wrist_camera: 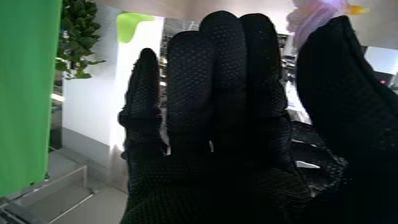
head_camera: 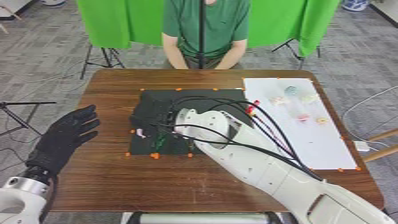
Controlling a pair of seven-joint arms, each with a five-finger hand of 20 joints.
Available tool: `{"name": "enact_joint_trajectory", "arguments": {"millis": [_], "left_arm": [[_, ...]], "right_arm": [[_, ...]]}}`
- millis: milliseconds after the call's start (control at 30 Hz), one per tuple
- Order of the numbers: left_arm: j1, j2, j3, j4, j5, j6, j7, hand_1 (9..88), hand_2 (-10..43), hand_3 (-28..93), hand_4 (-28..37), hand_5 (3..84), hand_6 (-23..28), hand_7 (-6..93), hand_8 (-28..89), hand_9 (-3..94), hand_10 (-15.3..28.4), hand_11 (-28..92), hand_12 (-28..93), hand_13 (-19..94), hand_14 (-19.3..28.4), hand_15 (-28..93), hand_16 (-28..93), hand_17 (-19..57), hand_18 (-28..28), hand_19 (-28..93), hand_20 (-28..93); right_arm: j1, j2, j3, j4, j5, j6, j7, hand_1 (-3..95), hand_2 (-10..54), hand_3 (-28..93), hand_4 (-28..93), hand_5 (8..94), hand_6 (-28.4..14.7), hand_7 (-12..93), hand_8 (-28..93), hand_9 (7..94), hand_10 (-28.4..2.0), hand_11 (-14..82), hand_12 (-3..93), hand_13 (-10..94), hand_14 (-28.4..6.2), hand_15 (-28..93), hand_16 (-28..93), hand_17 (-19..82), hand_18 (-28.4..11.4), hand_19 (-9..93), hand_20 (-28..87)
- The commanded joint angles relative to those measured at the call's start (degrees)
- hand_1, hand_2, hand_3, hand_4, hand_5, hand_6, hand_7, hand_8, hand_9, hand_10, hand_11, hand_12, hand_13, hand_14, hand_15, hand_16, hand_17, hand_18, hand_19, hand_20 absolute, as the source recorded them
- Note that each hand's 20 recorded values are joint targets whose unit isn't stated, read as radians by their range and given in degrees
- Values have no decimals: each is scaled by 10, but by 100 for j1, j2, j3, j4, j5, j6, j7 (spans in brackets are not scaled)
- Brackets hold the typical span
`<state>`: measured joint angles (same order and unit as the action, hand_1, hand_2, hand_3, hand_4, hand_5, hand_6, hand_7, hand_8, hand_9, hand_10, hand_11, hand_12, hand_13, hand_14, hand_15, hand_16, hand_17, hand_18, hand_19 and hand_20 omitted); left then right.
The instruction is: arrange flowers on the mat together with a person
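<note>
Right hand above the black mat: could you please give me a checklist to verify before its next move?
1. Right hand closed, holding a flower: ok.
2. Left hand away from the black mat: ok.
3. Flowers available on the white sheet, such as the pink one: ok.
4. Pale pink flower near the right thumb, in the wrist view, free of this hand: cannot tell.
5. Mat visible beneath the right forearm: not ok, covered.
</note>
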<state>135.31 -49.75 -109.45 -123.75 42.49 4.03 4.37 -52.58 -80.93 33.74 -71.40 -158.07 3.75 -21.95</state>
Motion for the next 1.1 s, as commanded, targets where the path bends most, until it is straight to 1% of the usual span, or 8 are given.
{"name": "enact_joint_trajectory", "arguments": {"millis": [33, 133, 267, 333, 533, 700, 967, 1100], "left_arm": [[36, -24, 1, 36, 22, 11, -46, 237, -95, 810, -283, 333, 8, 248, -130, 252, 75, 230, 182, 224, 97, 269, 31, -52, 188, 427, 114], [38, -22, 10, 42, 20, 8, -34, 238, -95, 810, -283, 333, 9, 244, -126, 253, 76, 228, 182, 224, 98, 271, 30, -53, 189, 429, 112], [59, -32, 2, 32, 18, 22, -28, 235, -95, 813, -283, 334, 10, 242, -124, 254, 78, 225, 183, 224, 99, 274, 29, -54, 190, 431, 109], [37, -24, 9, 40, 23, 20, -33, 241, -92, 804, -283, 333, 12, 240, -124, 257, 80, 223, 182, 225, 103, 276, 26, -55, 191, 433, 108], [28, -32, 6, 46, 25, 7, -38, 261, -57, 762, -283, 334, 26, 218, -114, 269, 93, 211, 176, 232, 120, 285, 20, -59, 202, 444, 105], [39, -33, 5, 37, 25, 23, -31, 255, -67, 774, -283, 333, 24, 218, -111, 267, 91, 211, 179, 231, 119, 286, 18, -58, 201, 445, 100], [129, -169, -42, 4, 37, 15, -20, 275, -27, 727, -280, 328, 37, 196, -104, 273, 102, 201, 174, 237, 138, 289, 13, -62, 210, 454, 96], [246, -299, -88, -56, 58, 31, 16, 292, -1, 683, -256, 332, 47, 182, -96, 289, 118, 197, 176, 247, 154, 303, 10, -64, 218, 463, 92]], "right_arm": [[-11, -38, 103, -53, -66, -20, -31, 359, -95, 802, -283, 602, 27, 457, -11, 650, -74, 367, 344, 537, -68, 673, 278, 192, -155, 605, 437], [6, -29, 97, -39, -8, -28, 18, 343, -95, 806, -283, 601, 29, 438, -15, 642, -77, 387, 314, 535, -69, 673, 276, 191, -156, 604, 437], [32, -5, 62, -39, 41, -14, 59, 360, -95, 722, -283, 609, 37, 408, -164, 627, -80, 395, 294, 530, -72, 675, 273, 187, -159, 603, 440], [38, -3, 61, -38, -4, -7, 71, 369, -95, 705, -283, 606, 37, 411, -181, 625, -82, 394, 293, 529, -73, 675, 273, 187, -160, 603, 440], [38, -17, 64, -17, -2, 61, 93, 311, -95, 799, -283, 600, 39, 414, -187, 623, -79, 398, 288, 527, -71, 673, 270, 186, -159, 602, 438], [66, 14, 82, -120, 89, -84, 47, 303, -95, 817, -283, 600, 39, 416, -187, 622, -79, 400, 291, 527, -71, 673, 269, 186, -159, 601, 438], [-239, 302, 627, -1024, 981, -650, 215, 258, -95, 835, -283, 529, 24, 394, -180, 550, -95, 382, 289, 475, -82, 650, 253, 169, -165, 585, 430], [-618, 657, 1308, -1633, 1684, -955, 227, 254, -37, 847, -283, 484, 12, 347, -162, 509, -107, 299, 261, 449, -77, 530, 214, 155, -168, 543, 398]]}}
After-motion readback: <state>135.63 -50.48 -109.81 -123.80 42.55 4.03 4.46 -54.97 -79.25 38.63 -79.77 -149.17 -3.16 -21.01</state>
